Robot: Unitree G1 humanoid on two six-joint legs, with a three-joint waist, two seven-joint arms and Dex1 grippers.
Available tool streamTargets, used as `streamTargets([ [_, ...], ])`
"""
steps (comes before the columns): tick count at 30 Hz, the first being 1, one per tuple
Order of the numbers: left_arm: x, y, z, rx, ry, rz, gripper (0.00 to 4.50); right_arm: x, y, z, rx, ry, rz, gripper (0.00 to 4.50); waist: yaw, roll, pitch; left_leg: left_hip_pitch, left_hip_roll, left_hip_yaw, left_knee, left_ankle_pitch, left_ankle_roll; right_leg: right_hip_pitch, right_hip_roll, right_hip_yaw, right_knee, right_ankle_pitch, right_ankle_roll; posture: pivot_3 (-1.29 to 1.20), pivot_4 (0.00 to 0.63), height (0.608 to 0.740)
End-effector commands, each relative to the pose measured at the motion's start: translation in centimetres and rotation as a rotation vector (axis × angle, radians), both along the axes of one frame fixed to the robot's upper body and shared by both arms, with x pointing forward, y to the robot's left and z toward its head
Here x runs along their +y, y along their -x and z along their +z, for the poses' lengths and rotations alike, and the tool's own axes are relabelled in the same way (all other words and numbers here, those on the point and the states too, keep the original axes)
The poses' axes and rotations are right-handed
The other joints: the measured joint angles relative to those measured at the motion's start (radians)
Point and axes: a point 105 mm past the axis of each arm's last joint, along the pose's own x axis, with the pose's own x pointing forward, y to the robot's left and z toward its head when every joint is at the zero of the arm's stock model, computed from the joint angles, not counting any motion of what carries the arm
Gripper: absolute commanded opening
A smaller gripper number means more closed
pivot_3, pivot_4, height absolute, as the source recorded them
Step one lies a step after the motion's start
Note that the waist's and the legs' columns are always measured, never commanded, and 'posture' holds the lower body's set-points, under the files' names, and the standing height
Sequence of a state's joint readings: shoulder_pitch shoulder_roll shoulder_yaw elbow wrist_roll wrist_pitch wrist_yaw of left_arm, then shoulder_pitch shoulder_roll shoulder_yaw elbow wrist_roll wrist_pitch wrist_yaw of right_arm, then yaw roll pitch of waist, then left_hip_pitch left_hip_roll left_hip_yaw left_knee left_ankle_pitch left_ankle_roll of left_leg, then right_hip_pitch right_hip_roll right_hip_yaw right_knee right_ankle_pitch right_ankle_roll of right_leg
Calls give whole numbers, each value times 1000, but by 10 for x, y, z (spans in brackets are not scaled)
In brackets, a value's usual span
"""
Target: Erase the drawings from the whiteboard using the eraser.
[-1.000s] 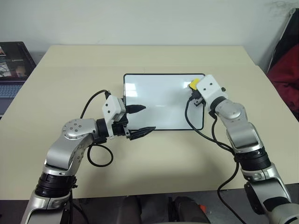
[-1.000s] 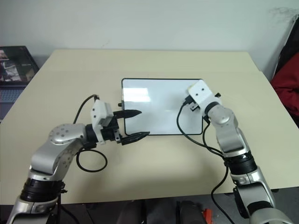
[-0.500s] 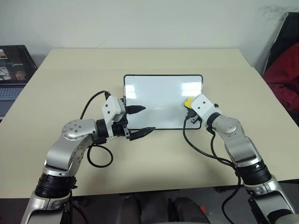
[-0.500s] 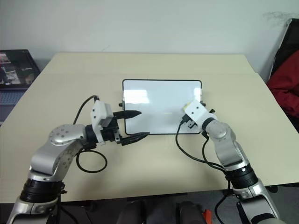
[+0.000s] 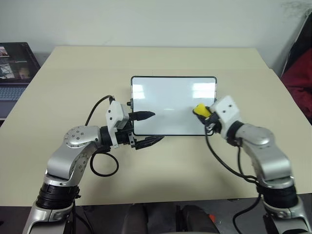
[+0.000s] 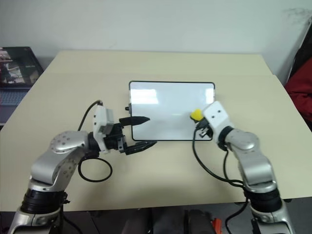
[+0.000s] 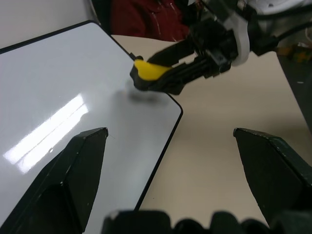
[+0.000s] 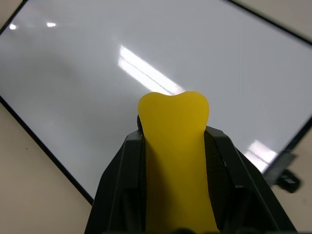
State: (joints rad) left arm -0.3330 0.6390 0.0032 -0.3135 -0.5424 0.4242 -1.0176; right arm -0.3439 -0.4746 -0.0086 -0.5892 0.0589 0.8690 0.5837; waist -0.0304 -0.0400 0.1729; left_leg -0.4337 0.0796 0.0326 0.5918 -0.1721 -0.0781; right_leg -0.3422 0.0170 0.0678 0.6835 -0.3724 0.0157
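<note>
Centrally on beige table (image 5: 161,180), whiteboard (image 5: 168,105) lies flat, surface showing no marks. Right gripper (image 5: 204,113) pinches yellow eraser (image 5: 200,109) tight between clamped fingers, squeezed block poised over board's near right corner; contact with surface unclear. Left gripper (image 5: 148,128) points along board's near left corner, jaws spread wide, empty, one finger (image 5: 145,115) over white surface, other off near edge. Black cables loop over table beside both wrists. Laptop (image 5: 14,68) sits beyond table's far left corner; red fabric (image 5: 298,80) off right edge.
</note>
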Motion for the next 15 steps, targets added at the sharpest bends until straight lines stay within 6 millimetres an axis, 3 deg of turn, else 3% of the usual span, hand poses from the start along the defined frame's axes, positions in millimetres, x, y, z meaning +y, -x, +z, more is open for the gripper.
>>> streamTargets([
  [1, -8, 10, 12, -38, 6, -76, 4500, -20, 16, 10, 23, -55, -42, 1246, 1, 0, 0, 0, 0, 0, 0, 0, 0, 1, 0, 0, -1, 0, 0, 0, 150, 740],
  [5, -14, 14, 12, -26, 6, -131, 4500, -39, 28, -1, 108, -68, -102, 1246, 1, 0, 0, 0, -1, 0, 0, -1, 1, 1, 0, 0, -2, 0, 0, 0, 150, 740],
  [9, -24, 23, 8, -23, -21, -226, 4500, -72, 34, -29, 199, -18, -254, 1246, 1, 0, 0, 0, -1, 0, 0, -1, 1, 2, 1, -1, -1, 0, 0, 0, 150, 740],
  [15, -34, 33, 5, -17, -44, -346, 4500, -98, 30, -50, 229, -20, -406, 1246, -3, 0, 0, 1, -1, 0, 1, -1, 1, 2, 3, 1, -1, 0, 0, 0, 150, 740],
])
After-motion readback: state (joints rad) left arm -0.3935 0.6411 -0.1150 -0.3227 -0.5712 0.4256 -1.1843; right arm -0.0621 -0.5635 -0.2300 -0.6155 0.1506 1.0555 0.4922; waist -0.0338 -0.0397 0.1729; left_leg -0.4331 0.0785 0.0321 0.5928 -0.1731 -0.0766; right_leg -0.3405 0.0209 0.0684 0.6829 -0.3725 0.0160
